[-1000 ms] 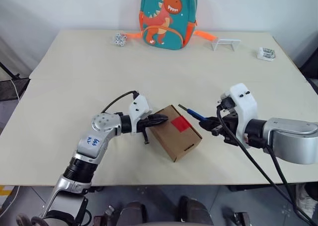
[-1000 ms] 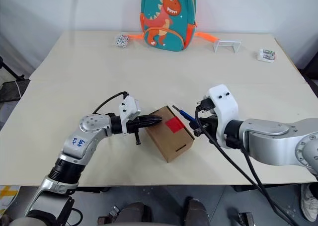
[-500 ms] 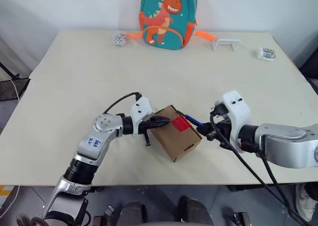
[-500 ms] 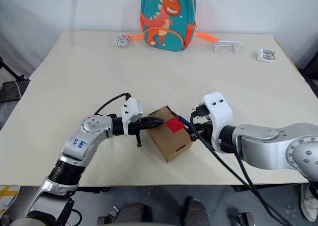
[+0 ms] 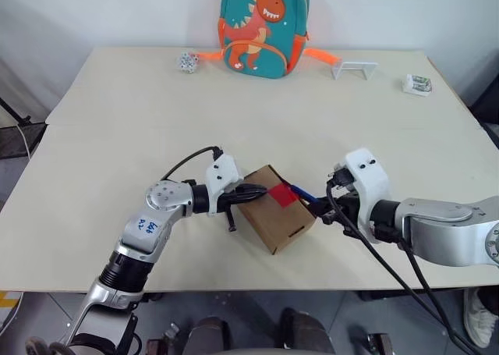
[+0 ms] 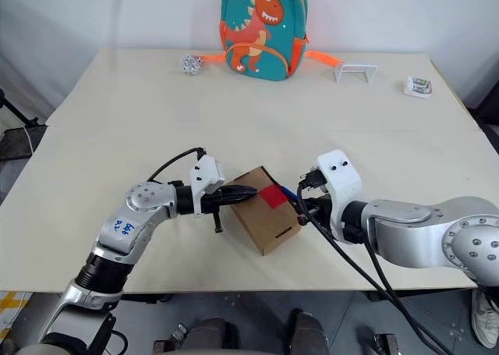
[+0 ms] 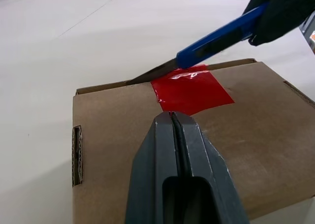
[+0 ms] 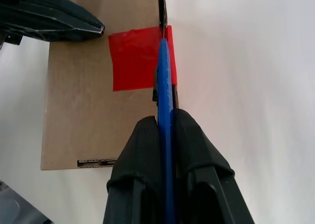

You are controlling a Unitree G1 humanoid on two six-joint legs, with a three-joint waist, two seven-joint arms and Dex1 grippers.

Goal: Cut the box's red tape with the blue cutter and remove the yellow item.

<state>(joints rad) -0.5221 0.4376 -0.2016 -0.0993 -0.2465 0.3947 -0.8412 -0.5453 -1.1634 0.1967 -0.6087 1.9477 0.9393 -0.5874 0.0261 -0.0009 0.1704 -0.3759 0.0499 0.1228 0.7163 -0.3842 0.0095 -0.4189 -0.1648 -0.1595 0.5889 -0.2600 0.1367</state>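
Observation:
The box [image 5: 273, 222], a small brown carton, lies on the table near its front edge. The red tape [image 7: 191, 90] is a square patch reaching the box's far edge. My left gripper [image 7: 172, 116] is shut, its tips resting on the box top just short of the tape. My right gripper [image 8: 165, 120] is shut on the blue cutter [image 8: 165, 76]. The cutter's dark blade lies along the box's far edge, right at the tape's edge. The yellow item is hidden.
At the table's far edge stands a teal dinosaur backpack [image 5: 263, 27], with a small grey-white object [image 5: 187, 62] to its left. A white wire stand [image 5: 353, 69] and a small white item [image 5: 418, 83] lie to the backpack's right.
My right gripper has carried the cutter leftward and down, from clear of the box to the tape at its far edge. The left gripper has stayed on the box.

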